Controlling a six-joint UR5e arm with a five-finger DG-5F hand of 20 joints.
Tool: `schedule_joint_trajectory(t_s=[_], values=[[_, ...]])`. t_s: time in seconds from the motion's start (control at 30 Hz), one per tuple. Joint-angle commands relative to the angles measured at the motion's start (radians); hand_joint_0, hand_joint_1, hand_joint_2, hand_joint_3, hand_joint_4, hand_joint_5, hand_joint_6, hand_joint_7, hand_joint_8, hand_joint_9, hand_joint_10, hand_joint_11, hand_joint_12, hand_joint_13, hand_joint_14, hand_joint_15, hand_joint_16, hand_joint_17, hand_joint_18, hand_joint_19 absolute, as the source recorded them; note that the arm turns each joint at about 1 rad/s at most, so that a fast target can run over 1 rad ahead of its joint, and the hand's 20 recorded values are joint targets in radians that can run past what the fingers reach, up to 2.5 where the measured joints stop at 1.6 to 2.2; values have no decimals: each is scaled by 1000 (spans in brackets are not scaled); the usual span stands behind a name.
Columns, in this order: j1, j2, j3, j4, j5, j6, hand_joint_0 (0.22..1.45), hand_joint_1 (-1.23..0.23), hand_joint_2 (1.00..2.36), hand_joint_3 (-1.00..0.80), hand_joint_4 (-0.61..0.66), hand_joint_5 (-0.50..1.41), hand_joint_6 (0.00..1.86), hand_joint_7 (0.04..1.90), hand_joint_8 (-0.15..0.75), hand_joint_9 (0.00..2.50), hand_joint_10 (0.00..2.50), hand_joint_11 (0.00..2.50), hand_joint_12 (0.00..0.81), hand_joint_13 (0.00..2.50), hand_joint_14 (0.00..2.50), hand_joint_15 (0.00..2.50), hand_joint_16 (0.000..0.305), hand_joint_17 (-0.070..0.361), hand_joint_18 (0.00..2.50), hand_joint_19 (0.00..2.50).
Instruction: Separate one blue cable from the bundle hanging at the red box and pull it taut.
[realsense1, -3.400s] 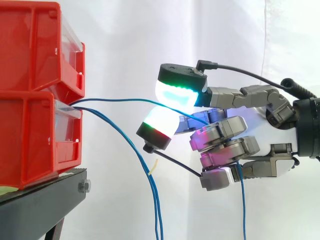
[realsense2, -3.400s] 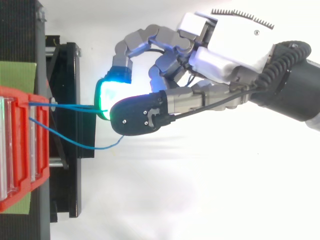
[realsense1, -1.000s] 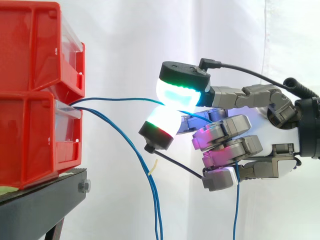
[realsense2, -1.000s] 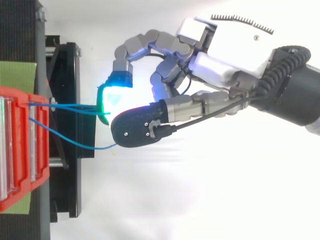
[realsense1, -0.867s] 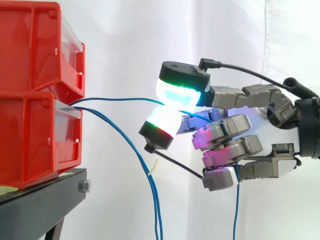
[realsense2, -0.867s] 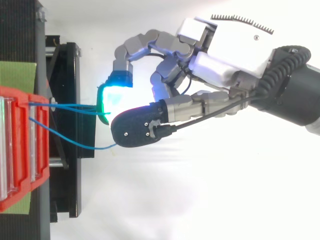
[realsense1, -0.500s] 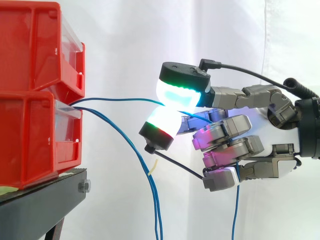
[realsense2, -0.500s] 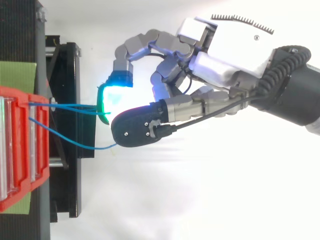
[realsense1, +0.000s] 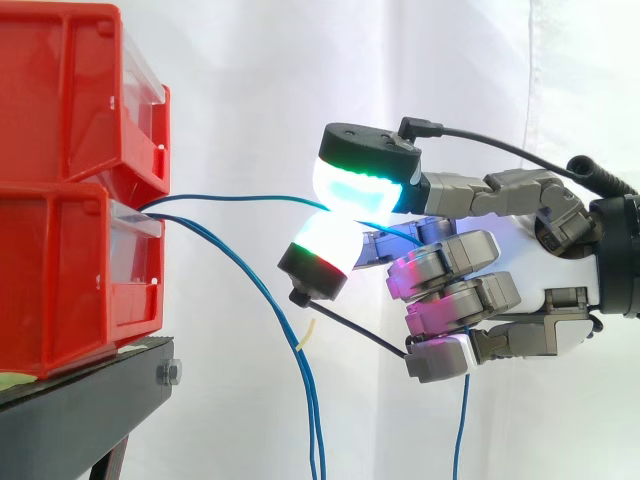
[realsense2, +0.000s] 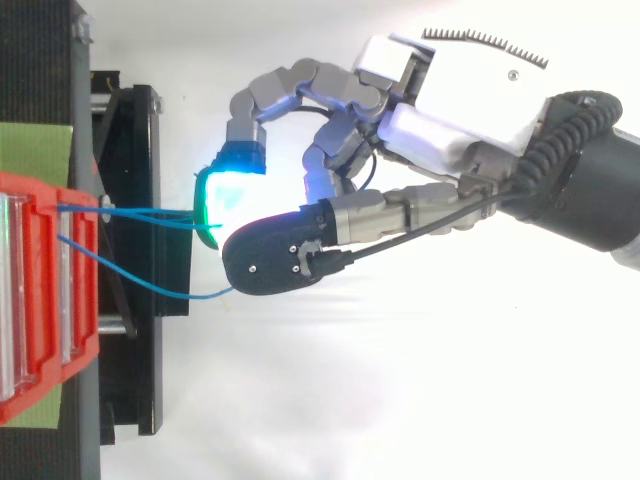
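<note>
Beside the red bins (realsense1: 70, 200), the hand (realsense1: 470, 260) still pinches the blue cable (realsense1: 230, 198), tail (realsense1: 460, 430) swung nearer.

From above, the hand (realsense2: 450, 110) reaches in from the right with its fingers curled, and a cyan-green glowing pad (realsense2: 222, 190) meets a dark-backed one just off the black stand (realsense2: 150, 150)'s right edge. A blue cable (realsense2: 140, 211) runs nearly straight from the red bin (realsense2: 40, 300) at the stand's left edge into that pinch. A second blue strand (realsense2: 150, 286) sags in a slack curve just below it.
</note>
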Motion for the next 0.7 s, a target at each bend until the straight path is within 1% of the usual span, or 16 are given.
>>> schedule_joint_trajectory(t_s=[0.0, 0.4, 0.53, 0.63, 0.67], values=[[0, 0, -1, 0, 0, 0, 652, -801, 1015, -46, -12, -111, 960, 1212, 280, 1222, 925, 1503, 286, 1335, 1095, 1653, 53, 120, 1177, 1087], [0, 0, -1, 0, 0, 0, 654, -804, 1016, -47, -3, -111, 959, 1213, 289, 1227, 942, 1471, 303, 1335, 1151, 1623, 53, 118, 1186, 1122], [0, 0, 1, 0, 0, 0, 656, -805, 1016, -48, -4, -111, 958, 1217, 289, 1225, 954, 1490, 294, 1330, 1181, 1593, 53, 120, 1195, 1112], [0, 0, 1, 1, 0, 0, 656, -806, 1016, -47, -4, -111, 958, 1215, 285, 1226, 955, 1474, 306, 1333, 1182, 1606, 53, 118, 1194, 1134], [0, 0, -1, 0, 0, 0, 656, -806, 1016, -47, -2, -111, 958, 1215, 293, 1227, 962, 1469, 294, 1333, 1190, 1579, 53, 119, 1195, 1129]])
